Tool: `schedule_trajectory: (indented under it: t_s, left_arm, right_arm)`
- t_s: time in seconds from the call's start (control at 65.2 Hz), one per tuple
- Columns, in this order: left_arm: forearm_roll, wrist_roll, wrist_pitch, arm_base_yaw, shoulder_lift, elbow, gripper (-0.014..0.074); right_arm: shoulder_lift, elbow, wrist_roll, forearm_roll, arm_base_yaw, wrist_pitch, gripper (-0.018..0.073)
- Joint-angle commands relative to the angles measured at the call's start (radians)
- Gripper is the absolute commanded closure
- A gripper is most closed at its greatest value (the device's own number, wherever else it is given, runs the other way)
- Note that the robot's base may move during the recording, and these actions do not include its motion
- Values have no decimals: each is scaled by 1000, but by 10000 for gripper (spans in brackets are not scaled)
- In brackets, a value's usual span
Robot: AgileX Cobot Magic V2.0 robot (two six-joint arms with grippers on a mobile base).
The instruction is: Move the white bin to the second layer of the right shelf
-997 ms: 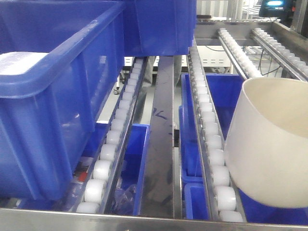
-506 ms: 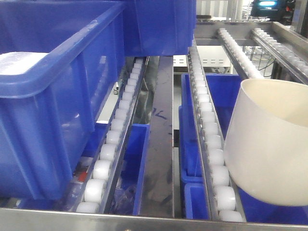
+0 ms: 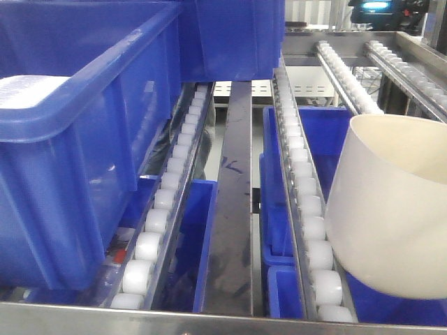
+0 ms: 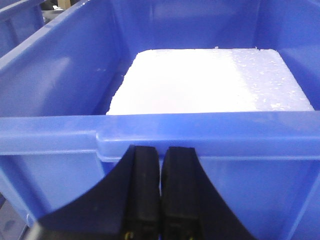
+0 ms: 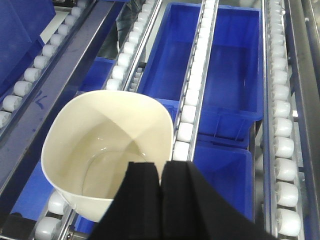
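Observation:
The white bin is tilted at the right of the front view, at the roller lanes of the right shelf second layer. In the right wrist view the white bin is empty, and my right gripper is shut on its near rim, one finger inside and one outside. Its base is at the white rollers; I cannot tell whether they touch. My left gripper is shut, its tips right under the rim of a blue crate, holding nothing that I can see.
The big blue crate at the left holds a white foam block. Another blue crate stands behind it. More blue crates lie on the level below the rollers. A dark metal beam runs between the lanes.
The white bin has hardly moved. The far background beyond the shelf has slid a little to the left.

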Motion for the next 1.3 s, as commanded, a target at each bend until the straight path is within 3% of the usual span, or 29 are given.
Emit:
schedule_trajectory:
  t_s: [0.0, 0.475, 0.813, 1.074, 1.288]
  left_arm:
    - [0, -5, -85, -6, -16, 37, 512]
    - [0, -5, -85, -6, -16, 37, 512]
    - [0, -5, -85, -6, -16, 37, 512]
    - [0, -5, -85, -6, -16, 37, 512]
    - [0, -5, -85, -6, -16, 37, 512]
  right_arm:
    - [8, -34, -10, -4, -4, -88, 503]
    - [4, -8, -10, -12, -6, -113, 503]
    - [-172, 272, -10, -24, -8, -426, 503]
    - [-311, 475, -10, -24, -8, -520, 503]
    - [-314, 477, -10, -23, -10, -514, 503]
